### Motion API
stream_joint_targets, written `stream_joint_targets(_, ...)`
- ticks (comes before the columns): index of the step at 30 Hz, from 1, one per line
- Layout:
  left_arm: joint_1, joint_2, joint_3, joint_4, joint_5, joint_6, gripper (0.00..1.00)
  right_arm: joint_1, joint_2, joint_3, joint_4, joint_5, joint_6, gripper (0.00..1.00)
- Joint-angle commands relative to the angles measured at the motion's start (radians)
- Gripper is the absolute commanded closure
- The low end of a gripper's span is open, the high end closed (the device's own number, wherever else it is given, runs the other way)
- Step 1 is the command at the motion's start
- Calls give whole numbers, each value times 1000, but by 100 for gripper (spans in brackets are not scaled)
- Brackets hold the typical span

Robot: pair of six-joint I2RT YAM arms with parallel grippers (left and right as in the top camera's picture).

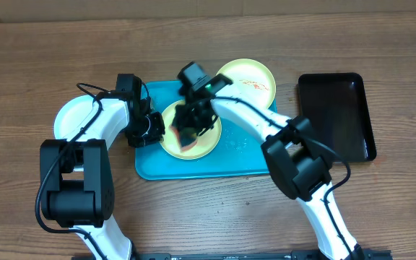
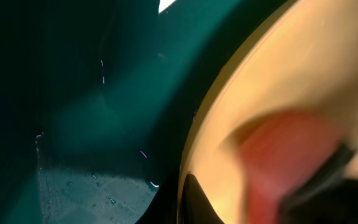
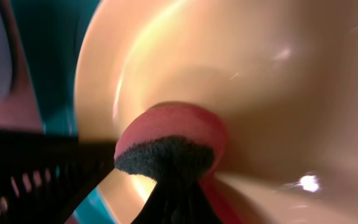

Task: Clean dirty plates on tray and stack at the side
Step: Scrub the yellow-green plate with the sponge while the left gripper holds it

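**A:** Status on the scrub?

**B:** Right gripper (image 1: 191, 123) is pinching the sponge (image 3: 166, 134) and pressing it into the yellow-green plate (image 1: 209, 139), mid-tray (image 1: 193, 167). Left gripper (image 1: 152, 130) is clamped on that plate's left rim, bracing it by the look of it.

**A:** Other plates?

**B:** Second yellow-green plate (image 1: 248, 79) is at the tray's far right corner, with smears showing. Pale blue plate (image 1: 69, 115) is off the tray, under the left arm.

**A:** How to do it well?

**B:** Firm rim clamp so the plate can't spin. Sponge flat, short overlapping strokes from centre to rim, moderate pressure. Don't push away from the clamp, or I'd expect the plate to tip.

blurry sponge (image 2: 284, 158), edge-cropped plate (image 2: 291, 62)
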Motion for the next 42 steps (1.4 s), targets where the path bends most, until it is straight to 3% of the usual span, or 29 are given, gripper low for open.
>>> stream_joint_targets(1,12,37,-19,9,-69,8,96,3,14,-13,-62,-39,-58,96)
stream_joint_targets(7,12,37,-19,8,-69,8,96,-61,14,-10,-238,157,-83,96)
stream_joint_targets(11,12,37,-19,6,-69,8,96,-121,14,-10,-264,253,-82,96)
stream_joint_targets(19,12,37,-19,-4,-69,8,96,-164,14,-10,-106,238,-46,96)
stream_joint_targets(22,12,37,-19,-3,-69,8,96,-139,14,-12,5,187,-28,96)
stream_joint_targets(28,12,37,-19,-2,-69,8,96,-57,14,-13,52,183,-25,96)
stream_joint_targets(35,12,37,-19,0,-69,8,96,43,14,-13,-48,180,-26,96)
stream_joint_targets(42,12,37,-19,0,-69,8,96,25,14,14,-208,185,-63,96)
